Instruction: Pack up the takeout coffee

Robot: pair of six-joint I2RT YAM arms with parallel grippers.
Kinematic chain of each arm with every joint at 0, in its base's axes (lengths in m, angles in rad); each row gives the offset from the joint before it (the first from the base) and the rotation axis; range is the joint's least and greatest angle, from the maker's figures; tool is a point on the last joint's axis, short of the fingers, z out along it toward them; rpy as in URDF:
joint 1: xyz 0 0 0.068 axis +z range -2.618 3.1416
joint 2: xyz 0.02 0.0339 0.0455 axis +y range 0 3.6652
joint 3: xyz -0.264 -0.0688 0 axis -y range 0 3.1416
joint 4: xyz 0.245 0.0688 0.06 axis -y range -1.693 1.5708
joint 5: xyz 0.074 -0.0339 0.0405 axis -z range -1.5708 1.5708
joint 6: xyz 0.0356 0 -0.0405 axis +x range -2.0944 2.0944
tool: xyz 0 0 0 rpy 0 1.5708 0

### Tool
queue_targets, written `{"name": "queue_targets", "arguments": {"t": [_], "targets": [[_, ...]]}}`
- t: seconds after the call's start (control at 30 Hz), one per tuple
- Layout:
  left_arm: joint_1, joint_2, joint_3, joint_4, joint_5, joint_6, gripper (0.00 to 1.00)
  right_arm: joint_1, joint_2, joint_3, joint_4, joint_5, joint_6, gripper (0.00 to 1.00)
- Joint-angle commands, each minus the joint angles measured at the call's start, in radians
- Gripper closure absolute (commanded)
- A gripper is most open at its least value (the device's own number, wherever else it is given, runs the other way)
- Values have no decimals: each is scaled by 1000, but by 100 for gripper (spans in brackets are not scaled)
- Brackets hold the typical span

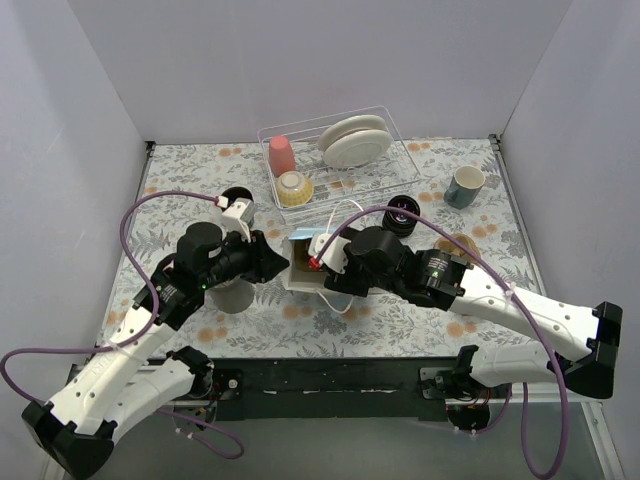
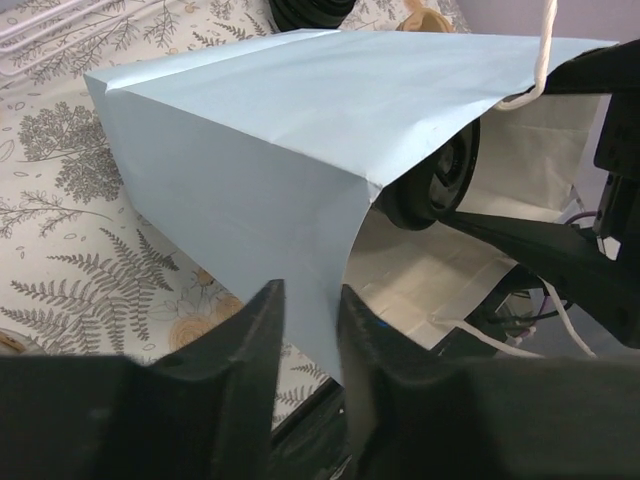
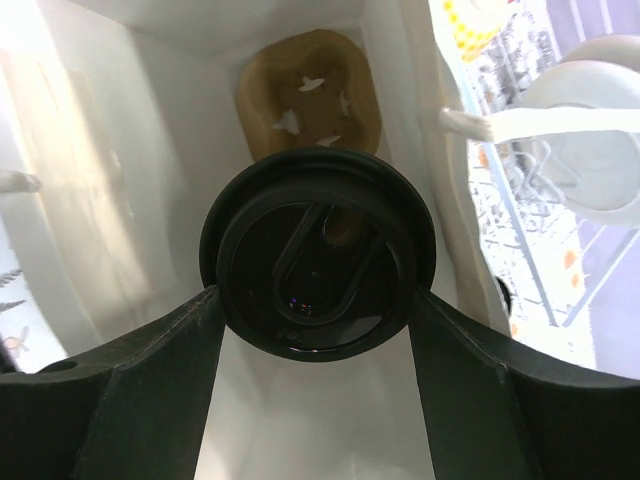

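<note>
Item one, held cup (image 3: 318,262): a black takeout coffee with a round black lid, which has a moulded oval ridge and a sip hole; there is no brand or writing that I can read. My right pincer (image 3: 318,300) is spread to the lid's width and clamped on it at 9 and 3 o'clock. It holds the cup inside the paper bag (image 2: 250,150), above a brown pulp carrier (image 3: 310,95) on the bag's floor. Item two, the paper bag itself: pale blue outside, white inside, with white cord handles and no print that I can make out. My left pincer (image 2: 312,325) is nearly closed, nipping the near wall at the mouth between its fingers (image 2: 262,335). Item three, second cup (image 1: 402,213): same kind, standing on the floral table (image 1: 180,200) at 2 o'clock of the bag. Item four, third cup (image 1: 237,196): at 10 o'clock, half hidden by my left wrist. Sundries: blue-grey mug (image 1: 465,186) at 2 o'clock, beyond the second cup; wire rack (image 1: 400,135) at 12 o'clock with plates (image 1: 355,140), a pink cup (image 1: 281,155) and a yellow bowl (image 1: 295,188).
</note>
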Motion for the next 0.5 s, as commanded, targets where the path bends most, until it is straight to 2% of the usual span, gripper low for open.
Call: {"name": "queue_targets", "arguments": {"t": [0.0, 0.17, 0.33, 0.47], "targets": [[4, -20, -19, 8, 24, 21, 89, 4, -30, -37, 113, 57, -130, 47], [4, -46, -44, 28, 48, 43, 99, 1, -62, -88, 110, 20, -263, 47], [4, -55, -52, 40, 77, 44, 100, 1, -97, -148, 130, -31, -329, 52], [4, -41, -55, 42, 84, 27, 100, 1, -96, -166, 152, -2, -352, 54]]}}
